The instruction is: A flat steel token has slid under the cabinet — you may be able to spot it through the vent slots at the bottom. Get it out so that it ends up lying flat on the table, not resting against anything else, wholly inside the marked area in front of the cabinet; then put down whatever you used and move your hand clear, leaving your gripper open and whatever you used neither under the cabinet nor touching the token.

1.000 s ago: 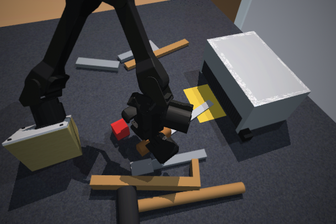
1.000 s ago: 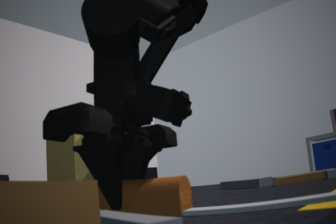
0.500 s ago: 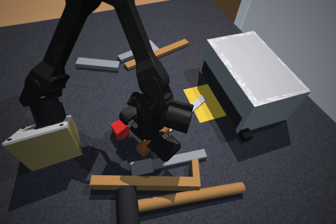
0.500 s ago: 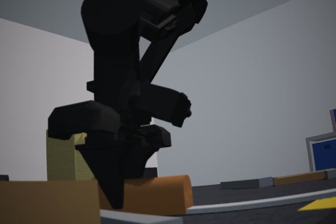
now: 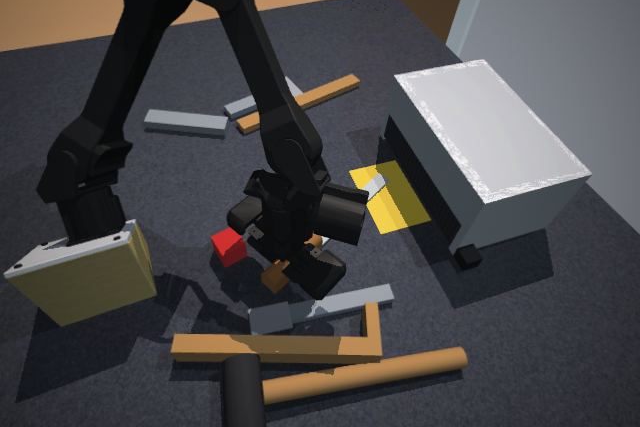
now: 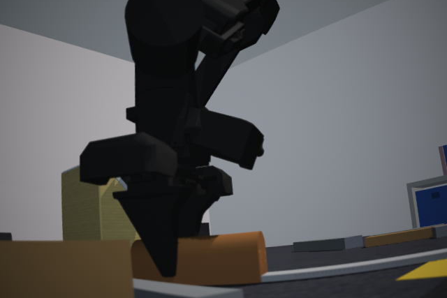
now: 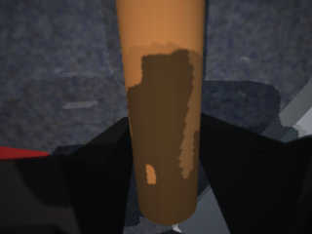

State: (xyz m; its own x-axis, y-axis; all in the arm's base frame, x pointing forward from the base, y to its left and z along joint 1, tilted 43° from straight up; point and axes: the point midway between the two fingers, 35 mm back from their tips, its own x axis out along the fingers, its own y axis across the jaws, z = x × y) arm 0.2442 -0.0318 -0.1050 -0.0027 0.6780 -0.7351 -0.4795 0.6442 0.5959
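My gripper (image 5: 294,258) (image 6: 177,257) (image 7: 161,123) is shut on the orange round handle (image 5: 275,276) (image 6: 223,258) (image 7: 163,29) of a tool, low over the table. The tool's thin pale grey blade (image 5: 375,186) (image 6: 353,266) runs from the handle towards the cabinet; its far end shows over the yellow marked area (image 5: 385,215) (image 6: 429,270), and its middle is hidden by the wrist in the top view. The pale cabinet (image 5: 496,133) stands behind the area, with dark vent slots (image 5: 421,176) along its front. I cannot make out the steel token in any view.
A red cube (image 5: 228,246) is beside the gripper. Nearer lie a grey bar (image 5: 356,300), an orange L-shaped stick (image 5: 217,347) and an orange rod (image 5: 372,371) with a black head (image 5: 241,391). Grey (image 5: 186,121) and orange (image 5: 330,90) bars lie farther back. A black block (image 5: 468,257) sits at the cabinet's corner.
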